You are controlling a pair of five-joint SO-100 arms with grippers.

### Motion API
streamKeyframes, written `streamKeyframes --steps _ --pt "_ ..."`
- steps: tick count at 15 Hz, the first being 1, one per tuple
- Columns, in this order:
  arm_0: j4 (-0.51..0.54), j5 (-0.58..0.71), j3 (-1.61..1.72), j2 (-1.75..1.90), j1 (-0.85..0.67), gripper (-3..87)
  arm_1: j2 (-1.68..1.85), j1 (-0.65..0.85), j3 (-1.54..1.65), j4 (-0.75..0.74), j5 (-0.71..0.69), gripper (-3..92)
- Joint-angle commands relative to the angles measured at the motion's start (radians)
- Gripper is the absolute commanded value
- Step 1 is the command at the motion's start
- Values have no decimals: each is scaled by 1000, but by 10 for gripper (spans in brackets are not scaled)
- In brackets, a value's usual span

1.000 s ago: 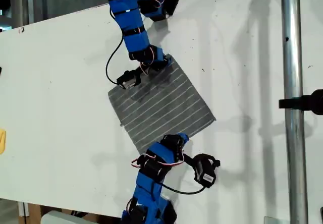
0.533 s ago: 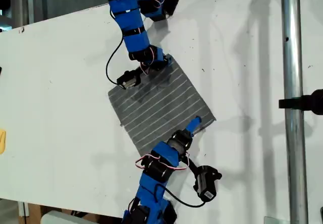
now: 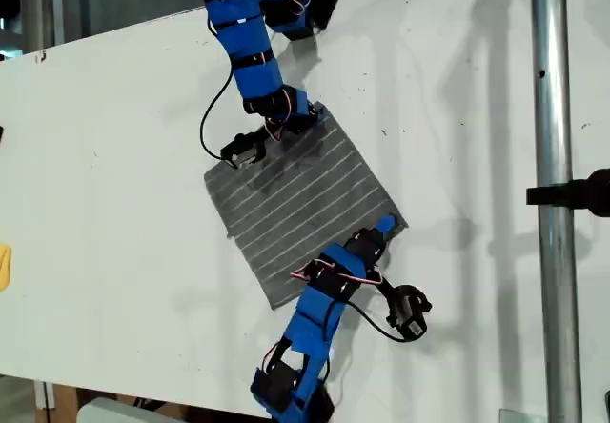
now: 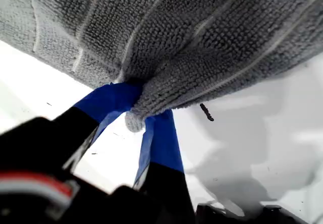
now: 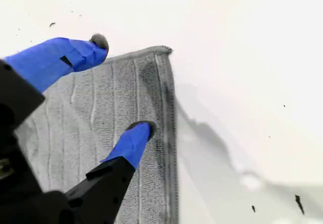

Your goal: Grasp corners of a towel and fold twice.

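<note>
My first gripper [image 4: 140, 114] has its two blue fingers [image 4: 160, 141] pinched on a bunched corner [image 4: 135, 120] of the grey striped towel [image 4: 192, 37], lifted above the white bench [image 4: 262, 133], casting a shadow.

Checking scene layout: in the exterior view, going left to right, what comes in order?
Yellow object at the edge → towel → vertical metal pole.
</note>
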Motion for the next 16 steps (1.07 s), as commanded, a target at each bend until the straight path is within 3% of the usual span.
streamKeyframes --steps 1,5,9,10,13,16 --pt "-38 -31 -80 -44 2 258 -8 14 -3 -9 -15 -2" --pt "-35 -114 -103 -189 -8 254 -8 11 -5 -9 -15 -2" --pt "95 -276 -106 -270 14 257 -8 11 -5 -9 -15 -2" --pt "129 -301 -106 -275 17 220 -8 12 -5 -9 -15 -2" --pt "184 -344 -95 -290 8 -16 -8 17 -5 -9 -15 -2" --pt "207 -385 -86 -301 15 -28 -8 15 -5 -9 -15 -2"
